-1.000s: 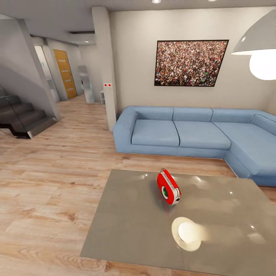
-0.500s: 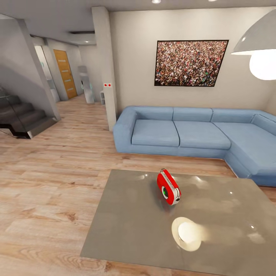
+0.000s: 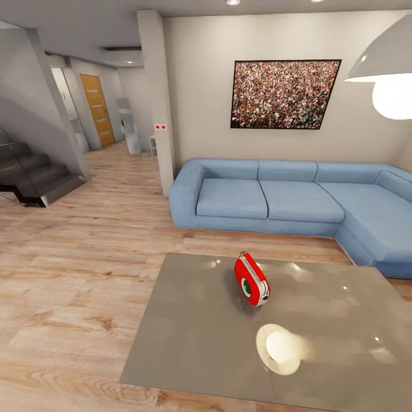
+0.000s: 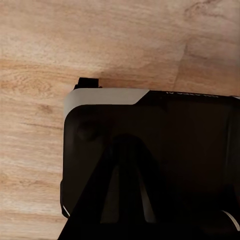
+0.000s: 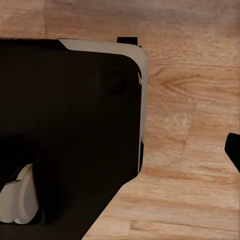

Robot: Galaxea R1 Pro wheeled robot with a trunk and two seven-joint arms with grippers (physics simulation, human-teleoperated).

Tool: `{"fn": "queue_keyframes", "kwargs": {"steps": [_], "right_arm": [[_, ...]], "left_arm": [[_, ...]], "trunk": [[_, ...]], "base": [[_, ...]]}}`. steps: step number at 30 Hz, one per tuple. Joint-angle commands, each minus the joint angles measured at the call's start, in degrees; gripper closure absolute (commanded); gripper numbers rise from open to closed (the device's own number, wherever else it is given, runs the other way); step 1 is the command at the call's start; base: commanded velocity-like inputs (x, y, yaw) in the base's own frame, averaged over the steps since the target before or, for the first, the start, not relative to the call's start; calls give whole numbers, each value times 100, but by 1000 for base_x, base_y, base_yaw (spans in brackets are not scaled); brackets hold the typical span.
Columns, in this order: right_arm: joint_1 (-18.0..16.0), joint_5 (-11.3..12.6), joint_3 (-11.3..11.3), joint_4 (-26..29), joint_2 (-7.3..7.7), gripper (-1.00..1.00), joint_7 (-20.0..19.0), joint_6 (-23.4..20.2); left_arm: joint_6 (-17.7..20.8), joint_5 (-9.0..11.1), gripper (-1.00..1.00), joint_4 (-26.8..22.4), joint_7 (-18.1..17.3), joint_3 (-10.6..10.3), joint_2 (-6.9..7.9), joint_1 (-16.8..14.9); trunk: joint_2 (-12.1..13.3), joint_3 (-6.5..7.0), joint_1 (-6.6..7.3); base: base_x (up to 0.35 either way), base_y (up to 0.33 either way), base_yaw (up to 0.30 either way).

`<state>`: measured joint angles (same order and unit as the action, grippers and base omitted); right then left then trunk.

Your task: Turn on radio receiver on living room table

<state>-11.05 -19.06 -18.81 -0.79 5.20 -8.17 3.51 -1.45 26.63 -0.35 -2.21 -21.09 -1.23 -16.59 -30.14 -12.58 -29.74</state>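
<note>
While head camera looks across living room point(image 3: 114, 240), red radio point(image 3: 251, 280) stands upright on grey surface point(image 3: 194, 343), toward its far middle, dial facing near-left. Lamp reflection point(image 3: 278, 348) glows on surface just in front of radio. Blue sofa point(image 3: 297, 200) sits beyond surface, crowd picture point(image 3: 284, 94) on wall above it. Stairs point(image 3: 34, 177) and wooden door point(image 3: 96, 110) far left. Wrist cameras look down at dark robot base point(image 4: 160, 160) over plank floor point(image 4: 100, 45). Claw state for either arm: cannot tell.
</note>
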Motion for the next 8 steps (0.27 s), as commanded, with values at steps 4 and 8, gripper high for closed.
{"fn": "queue_keyframes", "kwargs": {"steps": [4, 8], "right_arm": [[-1, -1, -2, 0, -1, -100, 0, 0], [0, 9, -1, 0, -1, -100, 0, 0]], "left_arm": [[1, 0, 100, 0, 0, 0, 0, 3], [-1, 0, 100, 0, 1, 0, 0, 5]], "trunk": [[0, 0, 0], [0, 0, 0]], "base": [[0, 0, 0], [0, 0, 0]]}}
